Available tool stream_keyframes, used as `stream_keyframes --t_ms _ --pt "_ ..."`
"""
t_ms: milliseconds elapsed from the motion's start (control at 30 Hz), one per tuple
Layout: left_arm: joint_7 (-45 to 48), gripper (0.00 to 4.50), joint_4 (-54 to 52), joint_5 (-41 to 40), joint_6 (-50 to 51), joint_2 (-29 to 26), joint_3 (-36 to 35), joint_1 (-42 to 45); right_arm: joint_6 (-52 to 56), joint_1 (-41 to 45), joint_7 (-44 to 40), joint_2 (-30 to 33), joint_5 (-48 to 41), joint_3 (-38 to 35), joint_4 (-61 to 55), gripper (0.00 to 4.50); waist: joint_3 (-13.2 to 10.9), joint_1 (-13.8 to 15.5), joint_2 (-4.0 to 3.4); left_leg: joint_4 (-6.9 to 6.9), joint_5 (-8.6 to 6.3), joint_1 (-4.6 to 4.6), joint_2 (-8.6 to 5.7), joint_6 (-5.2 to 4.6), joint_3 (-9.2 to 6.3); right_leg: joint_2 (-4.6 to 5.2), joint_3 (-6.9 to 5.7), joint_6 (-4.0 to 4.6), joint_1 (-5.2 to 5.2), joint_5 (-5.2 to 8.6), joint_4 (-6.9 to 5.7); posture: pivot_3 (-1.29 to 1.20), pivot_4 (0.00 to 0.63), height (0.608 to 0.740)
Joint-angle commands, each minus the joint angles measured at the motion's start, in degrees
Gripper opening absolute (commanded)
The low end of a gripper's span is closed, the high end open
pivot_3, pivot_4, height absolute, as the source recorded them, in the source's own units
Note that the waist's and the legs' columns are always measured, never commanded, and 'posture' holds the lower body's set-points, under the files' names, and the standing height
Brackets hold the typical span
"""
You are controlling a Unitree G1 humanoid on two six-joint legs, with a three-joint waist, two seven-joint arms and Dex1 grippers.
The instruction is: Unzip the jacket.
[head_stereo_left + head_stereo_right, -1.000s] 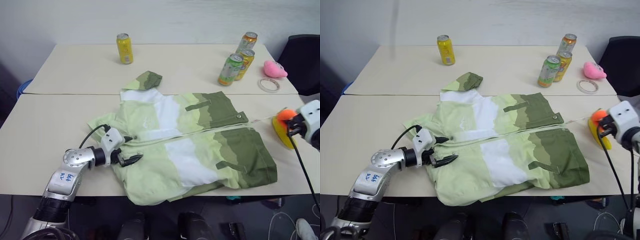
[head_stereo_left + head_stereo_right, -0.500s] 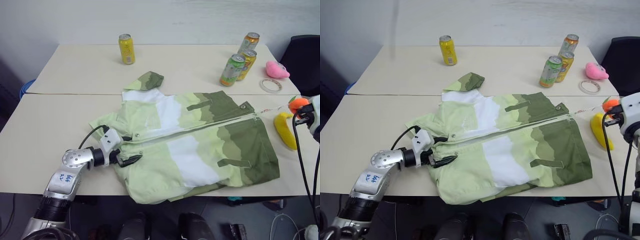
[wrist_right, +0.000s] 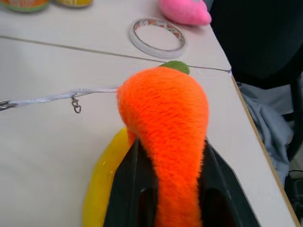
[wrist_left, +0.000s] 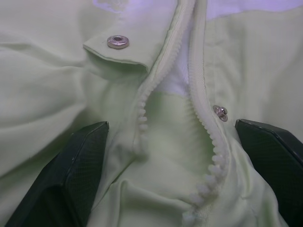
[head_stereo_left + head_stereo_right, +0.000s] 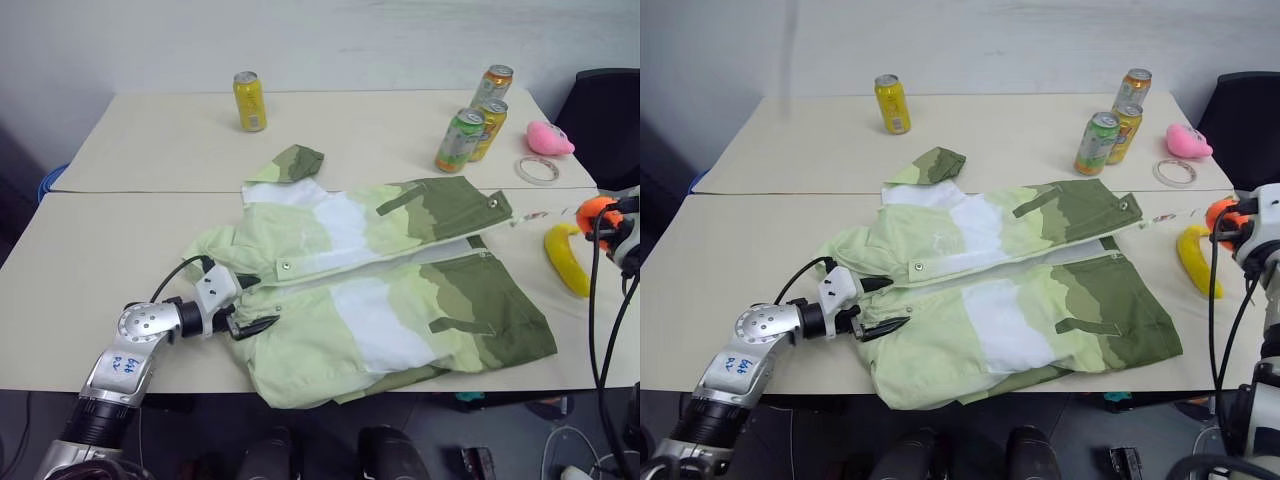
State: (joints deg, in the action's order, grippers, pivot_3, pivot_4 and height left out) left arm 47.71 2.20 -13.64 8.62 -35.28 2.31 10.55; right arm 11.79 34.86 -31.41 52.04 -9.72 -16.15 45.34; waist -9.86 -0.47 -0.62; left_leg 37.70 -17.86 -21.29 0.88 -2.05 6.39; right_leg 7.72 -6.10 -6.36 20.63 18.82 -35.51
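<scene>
The jacket (image 5: 370, 300) lies flat on the near table, collar to the left and olive hem to the right. Its zipper (image 4: 201, 101) is parted along the front, and the far olive panel (image 5: 455, 205) is lifted away at the hem end. My left gripper (image 5: 250, 322) is open and rests on the pale green fabric at the collar end, with one finger (image 4: 71, 179) on each side of the zipper teeth. My right gripper (image 3: 165, 189) is shut on an orange plush carrot (image 3: 163, 109) off the jacket's right side. A white cord (image 3: 57, 97) runs from the carrot toward the jacket.
A yellow banana (image 5: 568, 260) lies right of the jacket, under the carrot. On the far table stand a yellow can (image 5: 249, 100) and three cans (image 5: 460, 140), beside a pink plush toy (image 5: 550, 138) and a tape ring (image 5: 538, 170). A black chair (image 5: 610, 110) stands at the right.
My right gripper has drawn the carrot and cord up and away to the right. The zipper has parted from the hem end and the far olive panel has lifted. The left gripper stayed put.
</scene>
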Motion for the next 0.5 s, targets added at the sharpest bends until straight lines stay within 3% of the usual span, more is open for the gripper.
stream_keyframes --t_ms 33,267,367,400,500 --pt "1.37 4.50 1.32 -2.23 1.65 0.69 -1.42 -2.57 -4.20 -2.88 -3.92 0.87 -0.81 -0.92 -4.44 0.67 0.00 -0.08 -0.01 -0.01 -0.01 -0.01 0.00 0.00 0.03 0.00 0.02 0.00 0.01 0.00 0.00 0.00 0.150 0.740" --pt "2.86 4.50 -6.43 -11.80 4.65 0.90 -9.42 -2.59 -15.69 -11.04 -11.50 1.34 -3.76 -4.16 -9.65 3.18 -0.10 -0.51 0.14 -0.16 -0.01 -0.03 0.00 0.02 0.07 -0.03 0.02 0.00 0.08 0.00 0.04 0.00 0.150 0.740" --pt "5.20 4.50 -10.71 -16.60 5.55 -1.20 -14.55 -4.19 -29.26 -12.49 -16.35 2.84 -5.95 -7.60 -11.58 4.23 -0.27 -0.93 0.17 -0.16 0.00 -0.05 0.00 0.02 0.09 -0.04 0.03 0.00 0.08 0.00 0.07 0.00 0.150 0.740" --pt "6.15 4.50 -11.84 -17.46 6.06 -2.79 -16.40 -5.21 -31.02 -12.40 -19.99 2.80 -8.64 -8.63 -13.28 4.44 -0.35 -1.00 0.19 -0.17 -0.01 -0.04 0.00 0.02 0.09 -0.04 0.03 0.00 0.08 0.00 0.06 0.00 0.150 0.740" --pt "8.10 4.50 -12.86 -16.89 5.81 -6.60 -19.23 -7.91 -28.53 -13.53 -30.61 3.05 -14.01 -7.74 -18.29 4.44 -0.42 -1.28 0.19 -0.24 0.00 -0.01 0.04 0.05 0.09 -0.10 0.04 -0.01 0.07 0.00 0.11 0.00 0.150 0.740"
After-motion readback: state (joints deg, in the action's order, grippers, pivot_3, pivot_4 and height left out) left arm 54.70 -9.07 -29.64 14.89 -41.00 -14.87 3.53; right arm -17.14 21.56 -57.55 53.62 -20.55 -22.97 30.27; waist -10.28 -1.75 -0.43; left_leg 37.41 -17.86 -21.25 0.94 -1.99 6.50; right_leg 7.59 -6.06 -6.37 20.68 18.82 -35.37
